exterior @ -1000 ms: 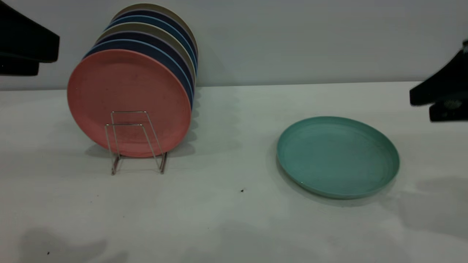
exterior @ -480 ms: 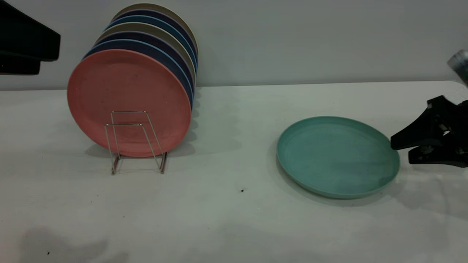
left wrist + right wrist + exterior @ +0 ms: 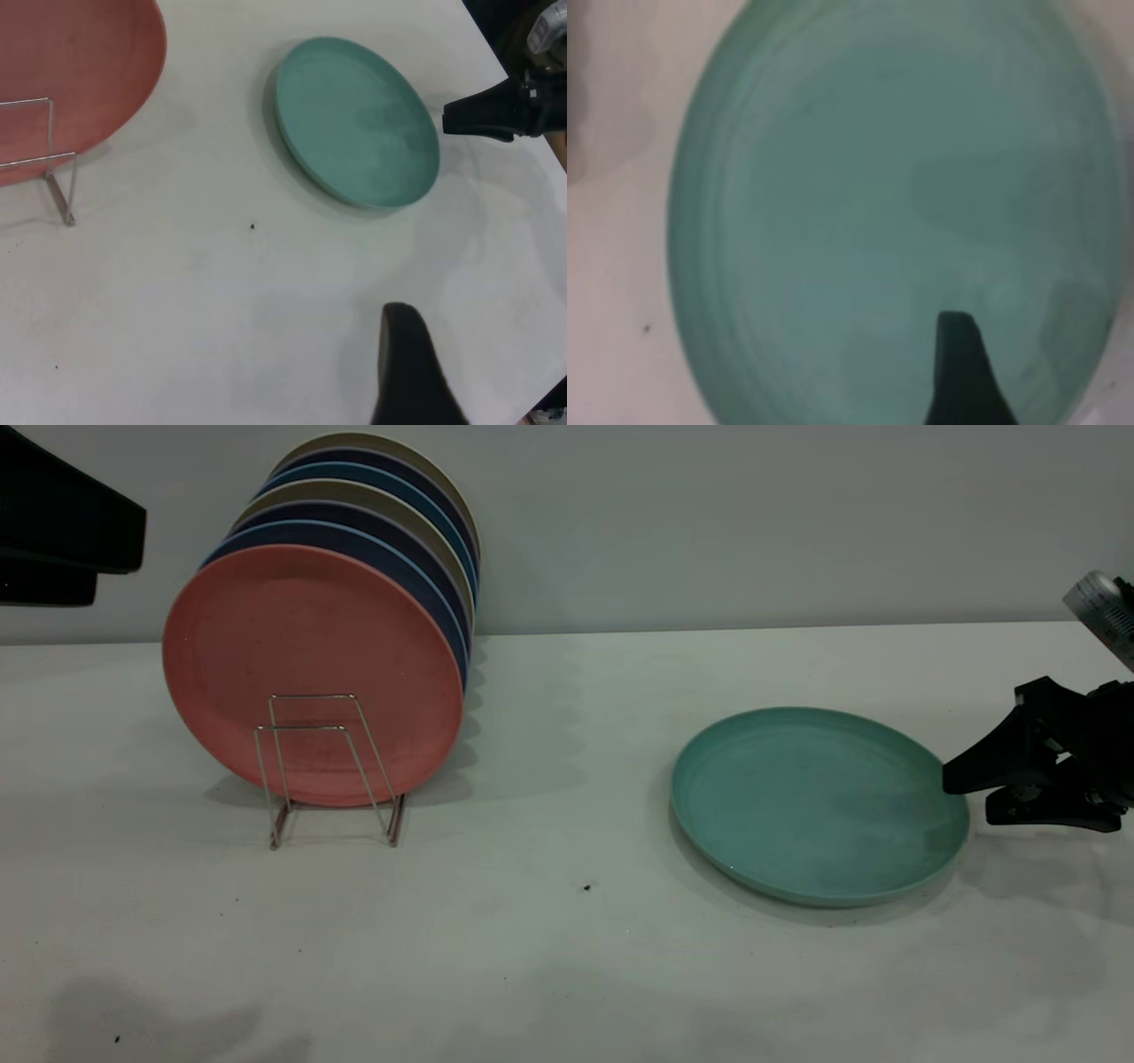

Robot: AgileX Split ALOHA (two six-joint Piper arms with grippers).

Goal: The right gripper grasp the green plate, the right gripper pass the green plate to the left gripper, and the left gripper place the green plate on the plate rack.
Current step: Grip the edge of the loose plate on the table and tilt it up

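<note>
From the exterior view, the green plate [image 3: 818,804] lies flat on the white table [image 3: 549,957], right of centre and well apart from the plate rack [image 3: 330,766], which stands at the left with a pink plate [image 3: 312,660] leaning in it and a row of blue and beige plates behind; the right gripper [image 3: 961,794] sits low at the plate's right rim, jaws apart, the upper tip over the rim and the lower one near the table just outside it, nothing clamped yet; the left gripper [image 3: 53,540] hangs high at the far left edge, and its jaws I cannot tell; the step in hand looks like the first grasp, and the next move calls for sliding the lower jaw under the rim before closing; from the left wrist view, the green plate [image 3: 356,120] has bare table on all sides, the right gripper [image 3: 478,119] meets its far edge, and the front wire loops of the plate rack [image 3: 40,159] stand free before the pink plate, leaving a slot; from the right wrist view, the green plate [image 3: 886,212] fills the frame with one dark jaw tip over its inside near the rim; the table edge is close behind this arm
</note>
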